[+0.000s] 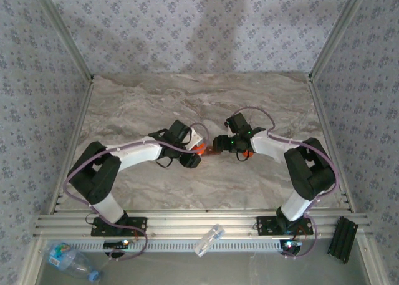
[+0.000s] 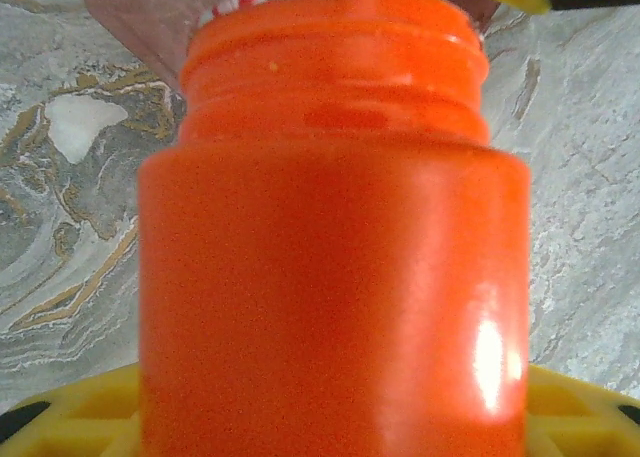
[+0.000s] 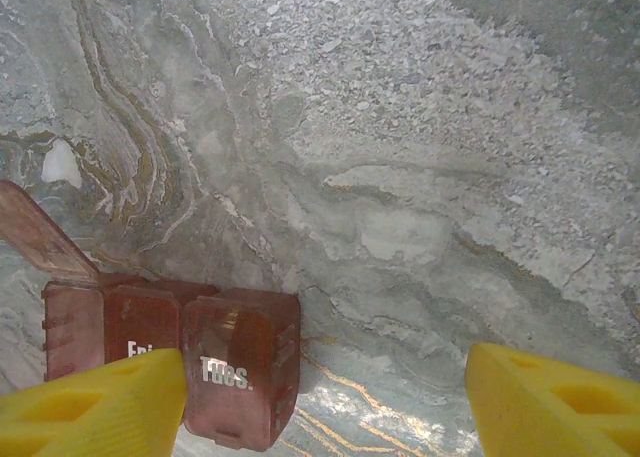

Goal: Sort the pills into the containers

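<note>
While the left jaws are gripping the small orange-red plastic pill bottle (image 2: 330, 277) at the middle of the marbled tabletop (image 1: 156, 98) and the right jaws are hanging open, it is likely handling light, rigid, slick; best held below the threaded neck.

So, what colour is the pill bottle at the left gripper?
The pill bottle is orange-red; the left wrist view shows it best.

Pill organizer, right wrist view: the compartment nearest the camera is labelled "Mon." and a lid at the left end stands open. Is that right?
Not quite. In the right wrist view, the nearest compartment of the pill organizer reads "Tues.", not "Mon.". The lid at the left end does stand open.
</note>
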### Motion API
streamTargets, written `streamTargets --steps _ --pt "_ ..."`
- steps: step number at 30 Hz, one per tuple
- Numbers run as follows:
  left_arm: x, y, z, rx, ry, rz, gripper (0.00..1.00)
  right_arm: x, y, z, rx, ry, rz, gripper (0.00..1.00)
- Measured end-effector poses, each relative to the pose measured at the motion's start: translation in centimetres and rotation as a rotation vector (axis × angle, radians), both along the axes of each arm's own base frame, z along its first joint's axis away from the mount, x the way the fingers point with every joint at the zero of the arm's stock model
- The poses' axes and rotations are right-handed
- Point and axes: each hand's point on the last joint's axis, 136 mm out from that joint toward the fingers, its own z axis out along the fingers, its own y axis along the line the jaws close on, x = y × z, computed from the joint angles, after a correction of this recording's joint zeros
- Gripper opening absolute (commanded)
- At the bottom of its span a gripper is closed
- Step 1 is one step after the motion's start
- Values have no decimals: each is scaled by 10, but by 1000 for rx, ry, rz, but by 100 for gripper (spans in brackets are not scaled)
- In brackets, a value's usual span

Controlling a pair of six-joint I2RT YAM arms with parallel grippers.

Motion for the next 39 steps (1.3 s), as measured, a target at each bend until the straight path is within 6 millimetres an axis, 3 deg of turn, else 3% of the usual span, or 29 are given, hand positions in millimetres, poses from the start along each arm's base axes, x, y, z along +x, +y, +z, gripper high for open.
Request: streamTargets --steps 18,39 --pt "-6 10 -9 97 54 -30 0 2 0 -8 -5 10 -7 74" --pt "1 10 -1 161 53 -68 0 5 1 -11 1 8 -7 74"
